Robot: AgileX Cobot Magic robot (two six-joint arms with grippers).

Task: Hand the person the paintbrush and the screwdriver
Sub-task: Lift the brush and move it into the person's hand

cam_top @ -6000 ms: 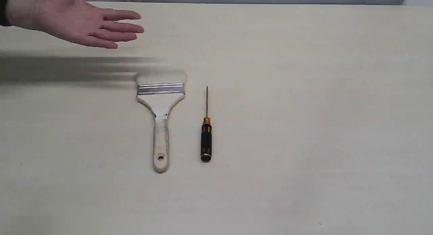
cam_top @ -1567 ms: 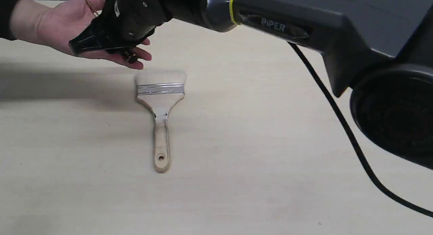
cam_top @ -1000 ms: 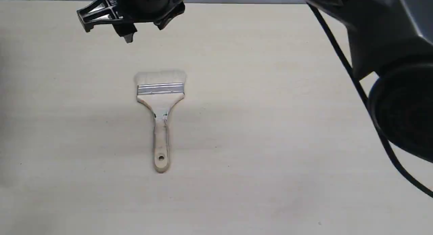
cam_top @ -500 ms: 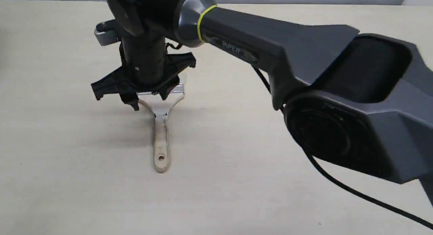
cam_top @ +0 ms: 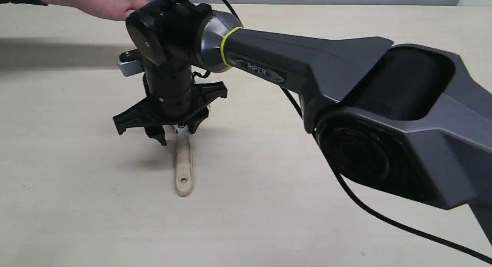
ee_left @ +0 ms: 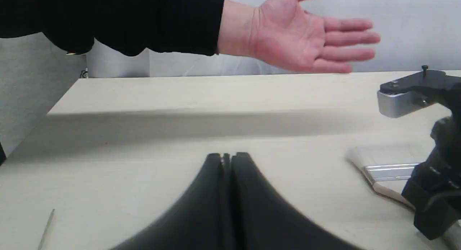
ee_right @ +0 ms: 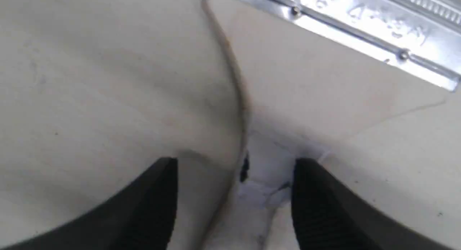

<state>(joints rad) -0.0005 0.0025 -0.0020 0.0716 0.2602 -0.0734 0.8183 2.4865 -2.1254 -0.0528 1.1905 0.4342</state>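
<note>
The paintbrush (cam_top: pixel 183 164) lies flat on the table, its bristles and silver band hidden under my right gripper (cam_top: pixel 173 133). That gripper points straight down and is open. In the right wrist view its fingers (ee_right: pixel 155 206) stand on either side of the paintbrush (ee_right: pixel 306 98) where the wooden head narrows into the handle. The person's hand (cam_top: pixel 103 1) is held palm up at the far left. In the left wrist view the hand (ee_left: pixel 299 41) is empty. My left gripper (ee_left: pixel 227 160) is shut and holds nothing, well to the side of the paintbrush (ee_left: pixel 389 168). The screwdriver's thin shaft shows at the lower left of the left wrist view.
The right arm (cam_top: pixel 307 67) stretches across the table from the right, and its black cable (cam_top: pixel 384 219) trails over the near right of the tabletop. The table's far edge (ee_left: pixel 216 75) meets a grey wall. The hand casts a long shadow (cam_top: pixel 57 53).
The right gripper has dropped from over the silver band to the brush's neck, still open. The person's empty hand has come back in at the far left.
</note>
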